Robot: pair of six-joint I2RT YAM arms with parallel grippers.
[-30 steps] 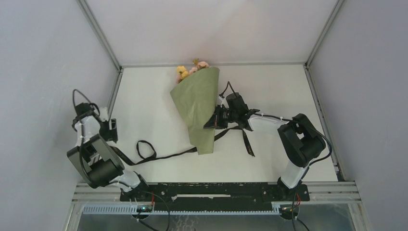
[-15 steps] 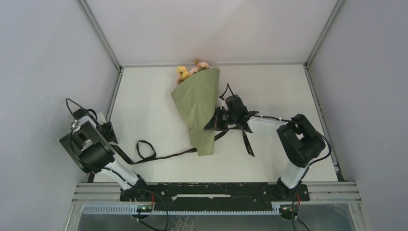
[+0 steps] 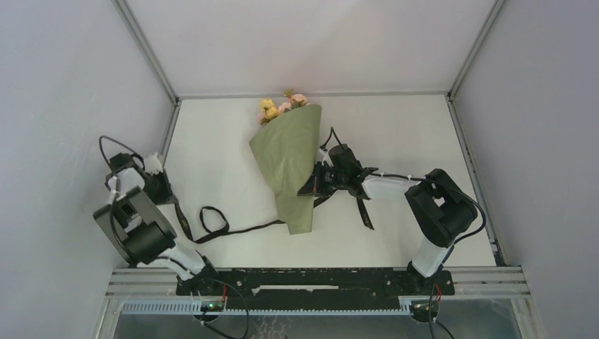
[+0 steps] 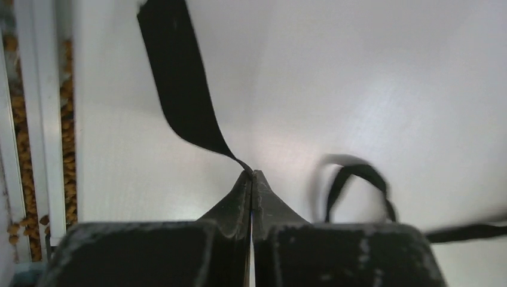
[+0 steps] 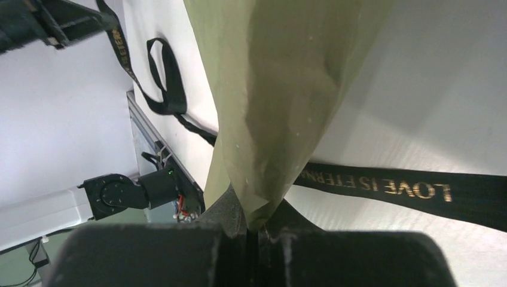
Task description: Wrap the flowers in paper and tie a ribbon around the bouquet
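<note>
Tightly, left hand pinching ribbon by table edge, right hand clamping paper edge.

The olive-green paper cone looks matt and creased; the narrow black cloth ribbon, gold-printed, and white tabletop look smooth.

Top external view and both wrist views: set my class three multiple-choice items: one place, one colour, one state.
1. The flowers lie: A by the arm bases; B near the far edge of the table; C at its right edge.
2. Lettering on the ribbon is: A gold; B white; C red.
3. The jaws of the left gripper are: A open over the ribbon; B shut, empty; C shut on the ribbon.
Key: B, blooms lie by the far edge; A, gold letters in the right wrist view; C, ribbon leaves the closed tips.
</note>
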